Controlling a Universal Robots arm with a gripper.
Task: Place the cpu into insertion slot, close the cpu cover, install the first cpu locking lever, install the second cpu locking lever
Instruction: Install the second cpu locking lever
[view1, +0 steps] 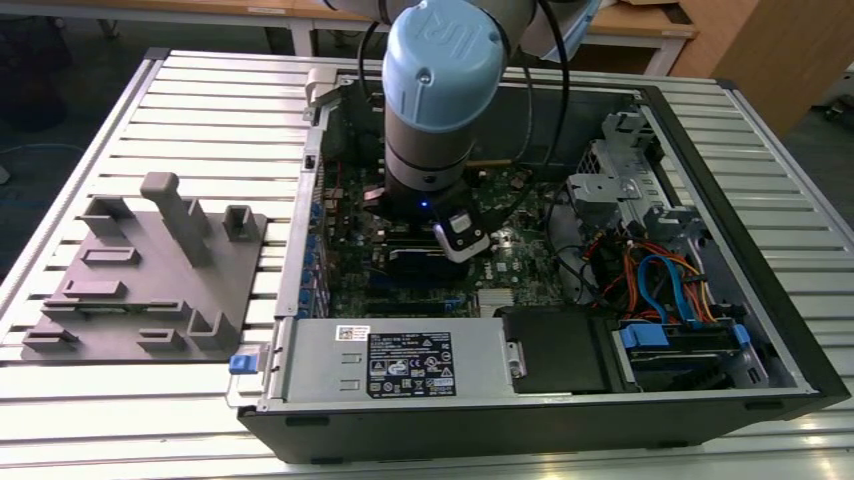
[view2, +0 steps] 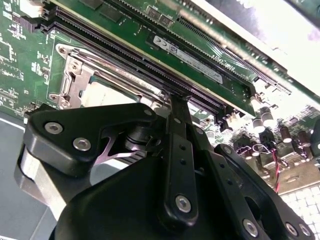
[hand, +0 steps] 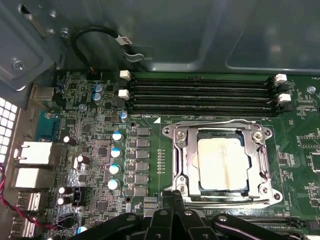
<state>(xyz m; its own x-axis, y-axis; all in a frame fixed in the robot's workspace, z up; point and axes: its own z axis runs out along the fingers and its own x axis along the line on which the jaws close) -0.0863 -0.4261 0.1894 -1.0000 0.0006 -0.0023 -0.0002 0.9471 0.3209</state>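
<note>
The cpu (hand: 222, 162) lies flat in the insertion slot (hand: 170, 131) on the green motherboard, its pale metal top showing through the cut-out of the cpu cover (hand: 180, 165), which is down over it. A thin wire locking lever (hand: 220, 122) runs along the socket side nearest the memory slots. My gripper (hand: 173, 196) is shut, fingertips together, at the opposite edge of the socket, with nothing visibly held. In the second wrist view the gripper (view2: 176, 102) stands just beside the cover (view2: 75, 75) and chip (view2: 107, 95). The arm (view1: 427, 100) reaches down into the open case.
Long black memory slots (hand: 200, 92) run beside the socket. Upright capacitors (hand: 116, 152) stand on its other side. The case walls (view1: 747, 200), power supply (view1: 400, 360) and cables (view1: 654, 280) hem in the board. A grey fixture (view1: 147, 270) sits at the exterior view's left.
</note>
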